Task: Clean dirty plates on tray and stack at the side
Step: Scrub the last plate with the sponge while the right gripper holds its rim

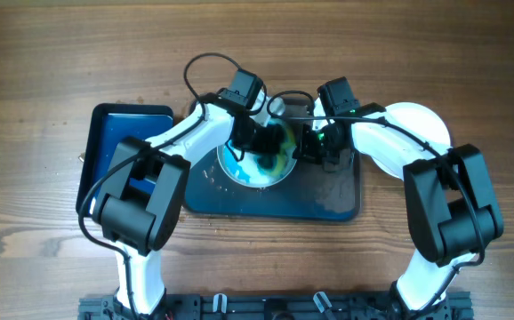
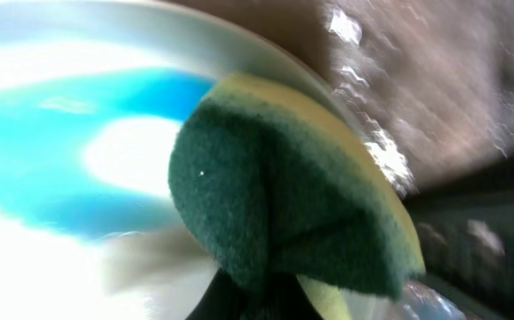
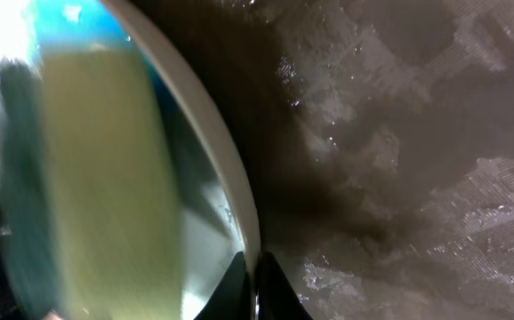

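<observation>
On the dark tray (image 1: 328, 191) at the middle of the table (image 1: 26, 71), a white plate (image 1: 239, 166) smeared with blue-teal sits toward the tray's left half, and both arms meet over it. The left gripper (image 1: 259, 142) reaches in from the far left side and holds a sponge (image 2: 284, 204), its fingers closed on the lower end. The dark green scouring face is turned toward the wrist camera and the yellow foam lies behind it. The sponge presses on the plate's inner surface near the rim, beside a broad band of blue smear.

From the right, the right gripper (image 3: 255, 286) has its two fingertips pinched on the plate's rim, one on each side of the edge. That edge looks lifted off the tray, though the close, blurred view makes the tilt hard to judge. Past the rim the tray's surface is wet and glistening.

A second plate (image 1: 421, 120), plain white from above, lies on the table just right of the tray, partly under the right arm. A glossy blue tray (image 1: 115, 142) lies on the table just left of the dark one.
</observation>
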You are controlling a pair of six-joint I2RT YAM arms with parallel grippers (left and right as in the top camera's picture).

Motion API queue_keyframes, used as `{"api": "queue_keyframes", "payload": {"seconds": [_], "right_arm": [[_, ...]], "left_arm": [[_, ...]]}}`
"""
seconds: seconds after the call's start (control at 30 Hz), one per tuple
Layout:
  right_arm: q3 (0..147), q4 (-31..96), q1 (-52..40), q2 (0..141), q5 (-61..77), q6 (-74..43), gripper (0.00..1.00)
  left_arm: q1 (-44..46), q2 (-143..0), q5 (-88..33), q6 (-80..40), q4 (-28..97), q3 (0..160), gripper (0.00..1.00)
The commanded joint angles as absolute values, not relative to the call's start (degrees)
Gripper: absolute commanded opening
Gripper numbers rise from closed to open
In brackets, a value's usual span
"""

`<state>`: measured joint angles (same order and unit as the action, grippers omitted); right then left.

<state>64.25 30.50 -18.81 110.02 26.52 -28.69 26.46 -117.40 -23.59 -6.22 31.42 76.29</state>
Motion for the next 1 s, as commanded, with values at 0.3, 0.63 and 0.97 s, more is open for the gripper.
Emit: {"api": "queue_keyframes", "payload": {"seconds": [0.3, 0.63, 0.97], "right_arm": [[64.03, 30.46, -18.57, 110.48, 25.61, -28.53, 0.04], [64.03, 30.44, -18.57, 110.48, 25.67, -28.45, 0.04], [64.03, 30.44, -18.57, 110.48, 25.61, -28.45, 0.05]], "left_arm": [[25.58, -118.1, 25.39, -28.99, 40.45, 76.29, 0.04], [28.56, -118.1, -37.98, 9.1, 48.14, 76.31, 0.04], [26.89, -118.1, -12.03, -10.55, 27.99, 76.31, 0.04]]}}
